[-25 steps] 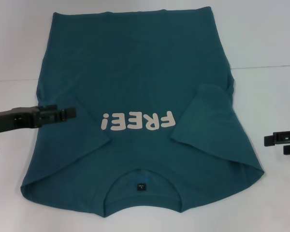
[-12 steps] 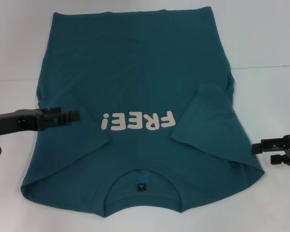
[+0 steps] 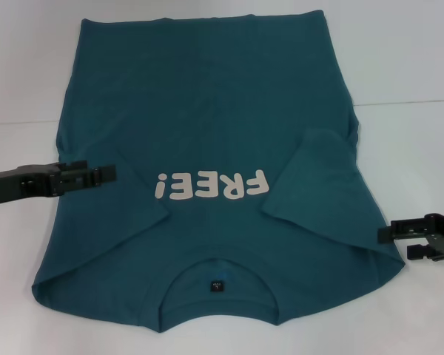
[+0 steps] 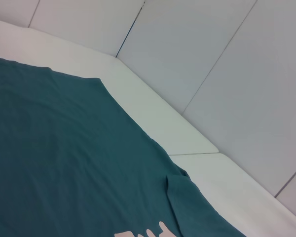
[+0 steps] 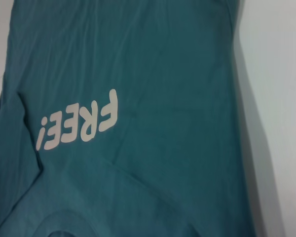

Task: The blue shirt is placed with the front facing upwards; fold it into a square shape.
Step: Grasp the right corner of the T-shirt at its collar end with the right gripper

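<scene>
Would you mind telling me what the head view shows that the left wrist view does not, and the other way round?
Only the head view shows the left gripper over the shirt's left sleeve, the right gripper at its right edge, the neck label and the whole "FREE!" lettering. Only the left wrist view shows the panelled wall behind the table. Both show the blue shirt lying flat on the white table, with its right sleeve folded inward.

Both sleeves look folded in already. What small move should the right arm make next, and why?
Probably ease the right gripper a little further inward and down onto the shoulder edge of the blue shirt nearest the robot. It sits just at the shirt's right edge, apparently holding no cloth, while the left gripper hovers over the opposite side. Both likely need a grip before the lengthwise fold.
</scene>
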Controlling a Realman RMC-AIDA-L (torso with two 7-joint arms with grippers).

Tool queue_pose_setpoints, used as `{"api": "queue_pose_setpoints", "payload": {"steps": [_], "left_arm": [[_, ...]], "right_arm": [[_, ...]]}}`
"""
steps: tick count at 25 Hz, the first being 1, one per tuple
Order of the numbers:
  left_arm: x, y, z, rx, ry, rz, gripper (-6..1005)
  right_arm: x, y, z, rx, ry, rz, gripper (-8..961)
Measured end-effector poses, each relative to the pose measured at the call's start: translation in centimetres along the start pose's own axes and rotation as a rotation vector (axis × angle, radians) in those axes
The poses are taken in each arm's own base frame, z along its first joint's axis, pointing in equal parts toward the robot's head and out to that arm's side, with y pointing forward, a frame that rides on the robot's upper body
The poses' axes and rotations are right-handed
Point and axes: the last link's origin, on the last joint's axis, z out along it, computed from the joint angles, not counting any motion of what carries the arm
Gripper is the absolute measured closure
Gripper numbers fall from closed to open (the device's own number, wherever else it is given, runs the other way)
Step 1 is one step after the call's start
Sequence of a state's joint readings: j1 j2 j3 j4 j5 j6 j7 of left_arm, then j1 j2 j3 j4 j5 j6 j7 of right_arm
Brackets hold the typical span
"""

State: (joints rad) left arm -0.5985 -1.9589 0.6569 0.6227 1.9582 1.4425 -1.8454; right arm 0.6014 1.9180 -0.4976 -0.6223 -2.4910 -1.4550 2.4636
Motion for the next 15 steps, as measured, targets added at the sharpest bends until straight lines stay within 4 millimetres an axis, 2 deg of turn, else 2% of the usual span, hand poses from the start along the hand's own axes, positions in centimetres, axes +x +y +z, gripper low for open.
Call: {"api": "queue_pose_setpoints", "payload": {"steps": [15], "left_arm": [[-0.2,-0.2,0.0,0.015,0.004,-0.006,79]], "right_arm": [[0.2,-0.1,1.1,0.009,-0.004,0.007,162]]}}
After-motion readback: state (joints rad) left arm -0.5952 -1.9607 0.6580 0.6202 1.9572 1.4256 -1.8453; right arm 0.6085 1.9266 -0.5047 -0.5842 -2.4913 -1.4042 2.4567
